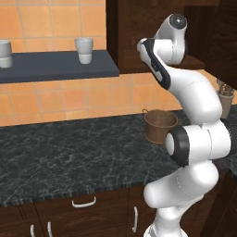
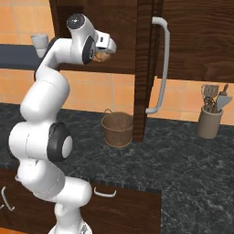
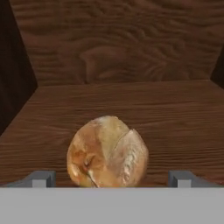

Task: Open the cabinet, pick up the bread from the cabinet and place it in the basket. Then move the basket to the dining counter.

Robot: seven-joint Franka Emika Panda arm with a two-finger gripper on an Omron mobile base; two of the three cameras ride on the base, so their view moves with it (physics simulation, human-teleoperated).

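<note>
Hand view showed the jaws spread wide, one tip at the left and one at the right, with the bread (image 3: pixel 107 151) lying between them on the wooden floor of the cabinet (image 3: pixel 118 52), not yet gripped. From the right base view, the gripper (image 2: pixel 106 49) reached into the cabinet, whose door (image 2: pixel 145 68) stood swung open with its bar handle (image 2: pixel 164 64); the basket (image 2: pixel 117 129) sat below on the black bench (image 2: pixel 183 160), beside the door's edge. Opening looked done; grasping the bread, dropping it in the basket and carrying the basket away remained.
</note>
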